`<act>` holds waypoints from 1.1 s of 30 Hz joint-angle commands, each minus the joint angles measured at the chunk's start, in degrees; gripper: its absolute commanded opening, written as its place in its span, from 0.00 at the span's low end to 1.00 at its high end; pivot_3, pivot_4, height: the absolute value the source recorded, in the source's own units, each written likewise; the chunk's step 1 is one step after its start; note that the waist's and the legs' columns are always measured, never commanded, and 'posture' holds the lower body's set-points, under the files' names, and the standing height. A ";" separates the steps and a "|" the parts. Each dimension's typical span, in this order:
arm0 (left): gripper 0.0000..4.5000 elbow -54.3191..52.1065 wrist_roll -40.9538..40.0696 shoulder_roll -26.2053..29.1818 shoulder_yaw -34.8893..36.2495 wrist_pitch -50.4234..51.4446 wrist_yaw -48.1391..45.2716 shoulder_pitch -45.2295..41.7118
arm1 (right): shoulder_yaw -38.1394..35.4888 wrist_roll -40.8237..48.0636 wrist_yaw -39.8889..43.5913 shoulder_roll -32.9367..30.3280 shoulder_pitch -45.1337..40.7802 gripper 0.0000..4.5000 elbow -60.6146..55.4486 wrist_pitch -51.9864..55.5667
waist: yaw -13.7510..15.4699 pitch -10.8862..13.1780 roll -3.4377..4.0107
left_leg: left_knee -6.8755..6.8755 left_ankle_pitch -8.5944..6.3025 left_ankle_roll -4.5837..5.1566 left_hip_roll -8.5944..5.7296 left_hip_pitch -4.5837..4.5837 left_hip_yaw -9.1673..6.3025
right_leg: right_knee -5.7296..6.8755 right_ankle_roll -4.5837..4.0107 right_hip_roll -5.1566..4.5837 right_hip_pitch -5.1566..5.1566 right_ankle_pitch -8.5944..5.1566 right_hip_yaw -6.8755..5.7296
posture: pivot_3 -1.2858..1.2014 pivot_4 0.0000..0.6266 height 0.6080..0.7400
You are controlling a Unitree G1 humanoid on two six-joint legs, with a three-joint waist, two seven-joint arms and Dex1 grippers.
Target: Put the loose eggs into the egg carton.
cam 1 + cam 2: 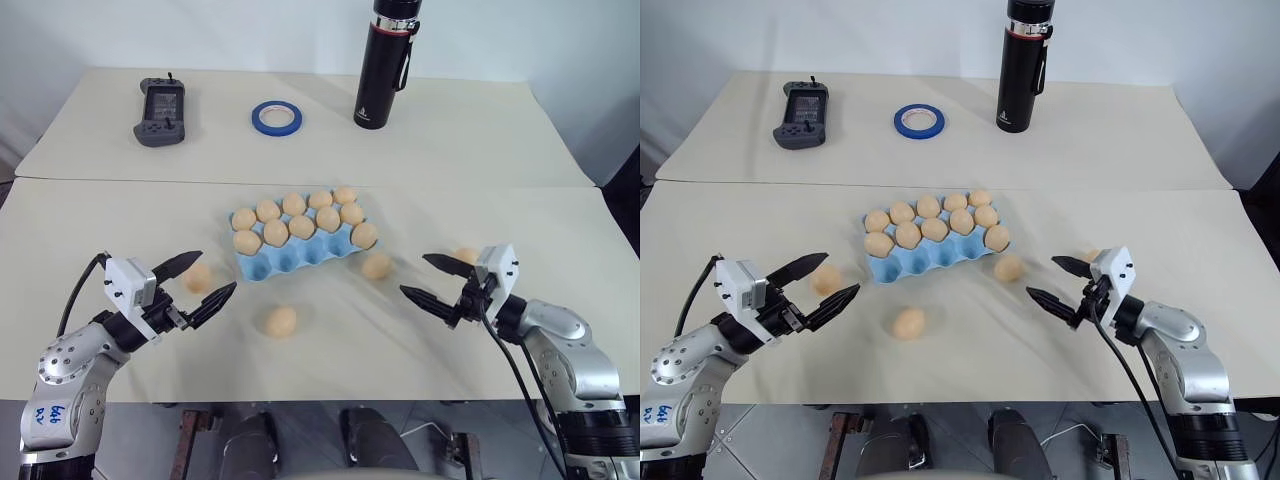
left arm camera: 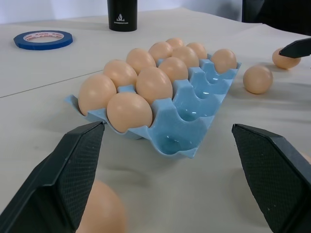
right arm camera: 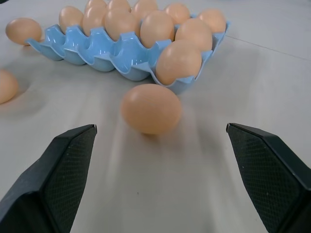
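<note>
The light blue egg carton [image 1: 290, 262] lies mid-table, its two far rows full of tan eggs, one more in the near row's right cup, and the other near cups bare. Four loose eggs lie around it: one [image 1: 198, 277] between my left gripper's fingers, one [image 1: 281, 321] in front of the carton, one [image 1: 376, 266] at its right corner, one [image 1: 465, 256] behind my right gripper. My left gripper [image 1: 217, 272] is open, level, left of the carton. My right gripper [image 1: 414, 274] is open, facing the corner egg [image 3: 150, 108].
On the far table stand a black bottle [image 1: 383, 65], a blue tape ring [image 1: 277, 118] and a grey handheld controller [image 1: 160, 110]. A seam [image 1: 300, 183] runs between the two tables behind the carton.
</note>
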 commanded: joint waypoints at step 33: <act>1.00 -0.09 -6.55 4.85 -2.43 1.61 -16.18 -6.74 | -16.72 3.55 -24.42 3.73 3.66 1.00 -7.75 7.05 | 0.68 -0.01 0.03 | -0.01 -0.05 -0.04 -0.01 0.01 0.06 | -0.02 -0.03 0.01 -0.02 -0.02 0.00 | 0.52 0.24 1.00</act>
